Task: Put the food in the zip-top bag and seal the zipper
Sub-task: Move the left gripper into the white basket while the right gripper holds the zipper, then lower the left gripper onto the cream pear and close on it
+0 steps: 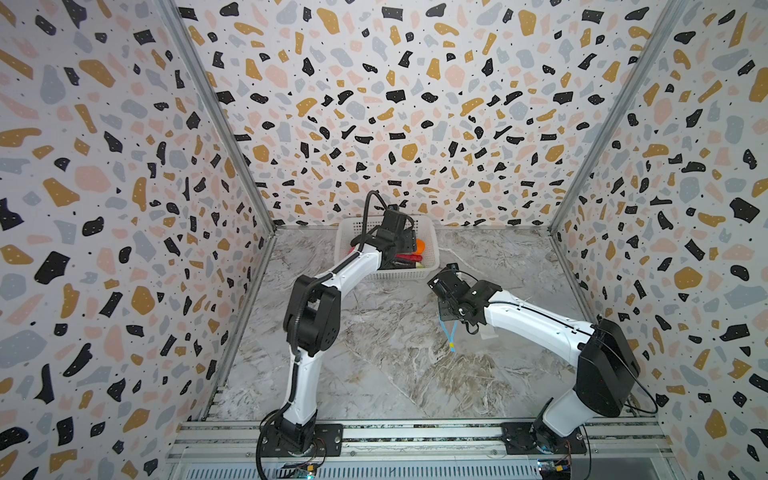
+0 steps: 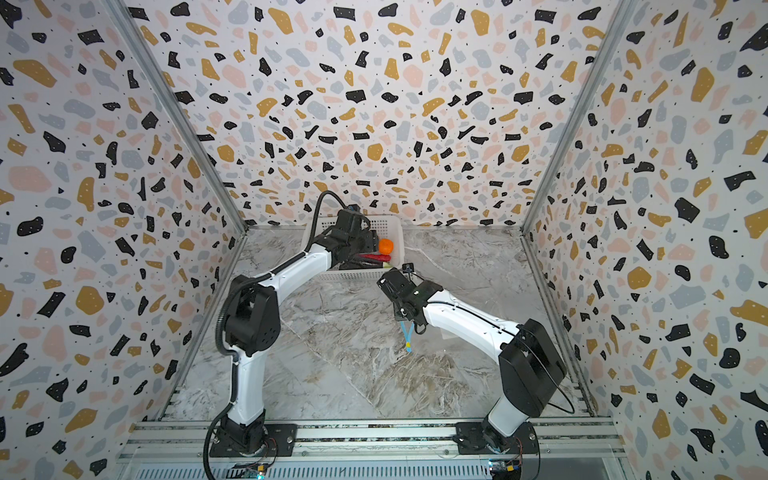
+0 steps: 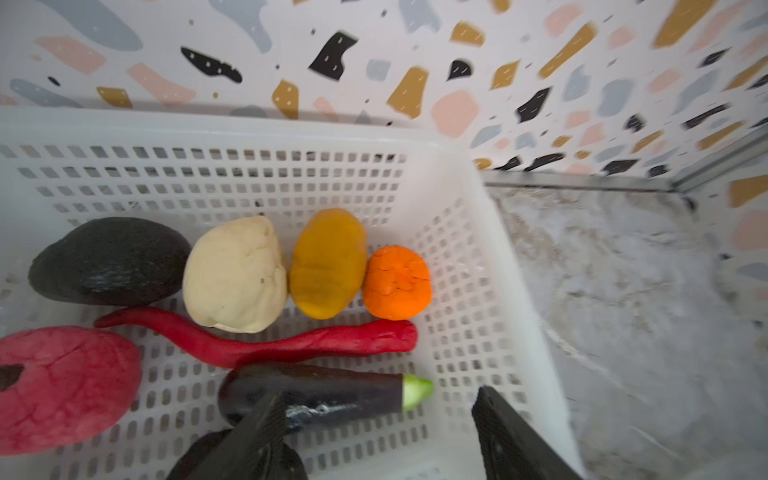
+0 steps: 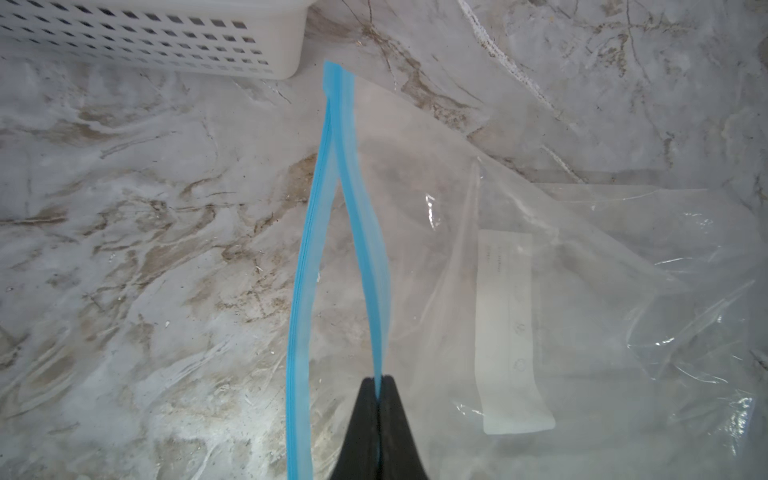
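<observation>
Lower frame, left wrist view: the left end effector (image 3: 378, 395) is spread wide above the basket (image 3: 478, 257). The eggplant (image 3: 332, 395) lies below its fingers, long axis left-right along the opening line. On the table (image 4: 124, 249), one zipper (image 4: 365, 249) lip of the zip-top bag (image 4: 623, 270) is pinched by the right end effector (image 4: 378, 384).
</observation>
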Motion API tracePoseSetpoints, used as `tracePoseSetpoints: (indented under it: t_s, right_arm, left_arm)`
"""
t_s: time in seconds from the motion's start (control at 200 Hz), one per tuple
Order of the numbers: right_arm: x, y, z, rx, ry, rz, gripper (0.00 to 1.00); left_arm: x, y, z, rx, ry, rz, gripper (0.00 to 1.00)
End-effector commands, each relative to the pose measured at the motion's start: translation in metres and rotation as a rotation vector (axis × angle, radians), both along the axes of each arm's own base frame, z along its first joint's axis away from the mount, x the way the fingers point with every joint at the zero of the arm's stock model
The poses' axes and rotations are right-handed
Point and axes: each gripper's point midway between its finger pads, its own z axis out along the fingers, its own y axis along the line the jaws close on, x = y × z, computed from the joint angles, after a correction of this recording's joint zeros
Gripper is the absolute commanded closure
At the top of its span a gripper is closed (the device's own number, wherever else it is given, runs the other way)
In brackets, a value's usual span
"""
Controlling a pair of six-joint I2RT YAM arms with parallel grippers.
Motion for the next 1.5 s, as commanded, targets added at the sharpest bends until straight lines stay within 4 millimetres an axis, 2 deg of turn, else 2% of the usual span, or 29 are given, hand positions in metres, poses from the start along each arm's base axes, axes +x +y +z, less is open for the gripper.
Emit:
tracePoseSetpoints:
  t_s: [0.0,0.06,0.17,0.536,0.776,0.976,1.071,1.166,1.286,1.497]
  right_arm:
    - [0.005,0.005,0.01,0.018,-0.016,0.007,1.0]
    - [0.005,0.005,0.01,0.019,-0.016,0.008,1.0]
    - [0.006,0.006,0.008,0.022,-0.014,0.009,1.0]
    - [0.005,0.006,0.004,0.024,-0.006,0.011,1.0]
    - [0.004,0.006,0.005,0.027,-0.011,0.01,1.0]
    - [0.003,0.008,0.004,0.028,-0.01,0.014,1.0]
    - [0.003,0.009,0.005,0.03,-0.015,0.016,1.0]
    - [0.003,0.012,0.006,0.035,-0.02,0.024,1.0]
    - [0.003,0.015,0.001,0.036,-0.015,0.03,1.0]
    - [0.005,0.018,0.002,0.045,-0.024,0.036,1.0]
  left_arm:
    - [-0.009,0.01,-0.031,0.142,0.114,-0.029,0.25]
    - [-0.012,0.012,-0.037,0.155,0.131,-0.034,0.24]
    - [-0.021,0.017,-0.036,0.146,0.126,-0.035,0.24]
    - [-0.064,0.045,-0.045,0.15,0.146,-0.01,0.24]
    - [-0.091,0.055,-0.054,0.089,0.17,0.014,0.25]
    - [-0.111,0.052,-0.055,-0.011,0.189,0.024,0.25]
    - [-0.113,0.058,-0.049,-0.004,0.174,0.042,0.25]
    - [-0.105,0.087,-0.045,0.099,0.16,0.104,0.25]
    - [-0.093,0.119,-0.039,0.121,0.162,0.174,0.25]
    - [-0.105,0.119,-0.042,0.079,0.156,0.176,0.25]
